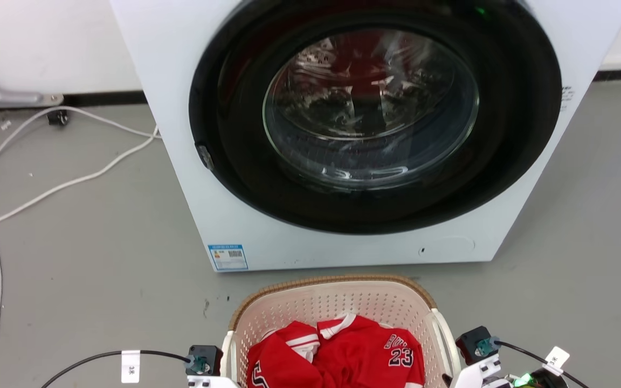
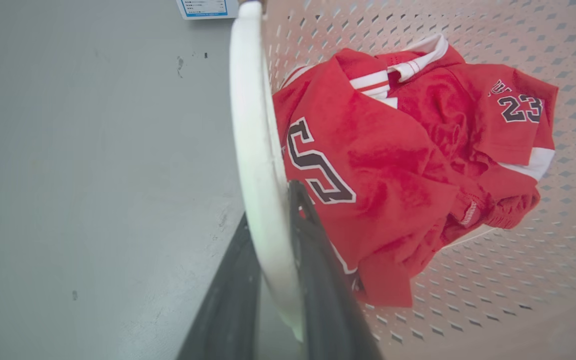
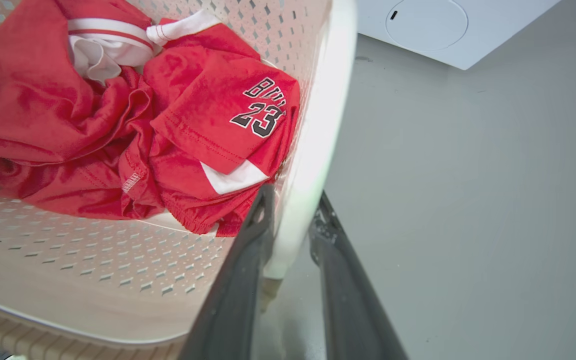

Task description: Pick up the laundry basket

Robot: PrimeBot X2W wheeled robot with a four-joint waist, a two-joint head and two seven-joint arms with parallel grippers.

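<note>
Left gripper [image 2: 270,205]: dark fingers [image 2: 318,280] closed on one white side handle [image 2: 253,125] of cream perforated plastic laundry basket [image 1: 337,304]. Right gripper [image 3: 295,195] likewise clamped the other handle [image 3: 318,125]. Basket was just in front of white front-loading washer [image 1: 181,81], crumpled red jersey [image 1: 343,350] inside.

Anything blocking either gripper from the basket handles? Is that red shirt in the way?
Nothing visible. The left gripper straddles the laundry basket's left handle, the right gripper its right handle. The red jersey lies inside, beside the inner fingers, not between finger and handle.
</note>
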